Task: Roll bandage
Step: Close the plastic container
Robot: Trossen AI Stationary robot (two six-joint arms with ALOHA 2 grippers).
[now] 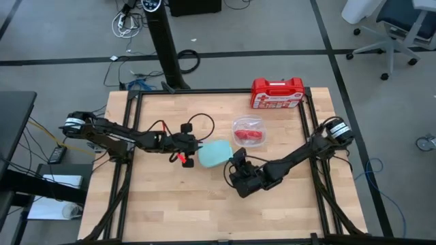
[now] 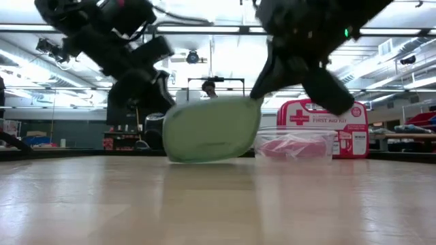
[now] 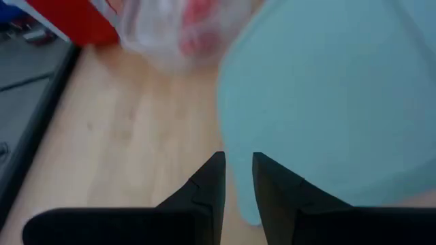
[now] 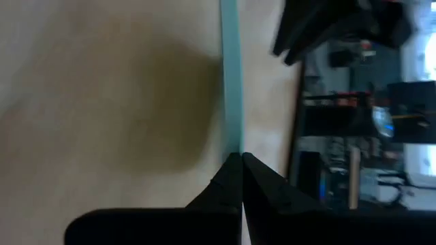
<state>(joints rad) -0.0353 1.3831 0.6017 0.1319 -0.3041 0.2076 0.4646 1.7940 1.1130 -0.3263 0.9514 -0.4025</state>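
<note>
Left end effector (image 1: pixel 188 151) at table centre-left, fingers (image 3: pixel 211 184) narrow, pinching near edge of pale blue lid (image 1: pixel 214 154). Lid tilted up off the wooden table (image 1: pixel 170 204), held from both sides. Right end effector (image 1: pixel 234 163) at lid's other edge, fingers fully closed, clamped on thin rim (image 4: pixel 231 82) seen edge-on in right wrist view.

Bandage (image 1: pixel 251 137) lay bunched inside clear container (image 1: pixel 248 131), just beyond lid, near table's far side. Not touched by either end effector.

Progress judged: early. Container uncovered, lid not yet set down. Left to do: put lid aside, lift bandage out, lay it flat, roll it. No rolling begun.

Surroundings: red first-aid case (image 1: pixel 277 93) with white label stood at far edge, beyond container and apart from it. Black frame rails along table sides. Lid itself was the main obstruction, hanging between both arms and occupying both. Container walls likely to hamper grasp on soft cloth.
</note>
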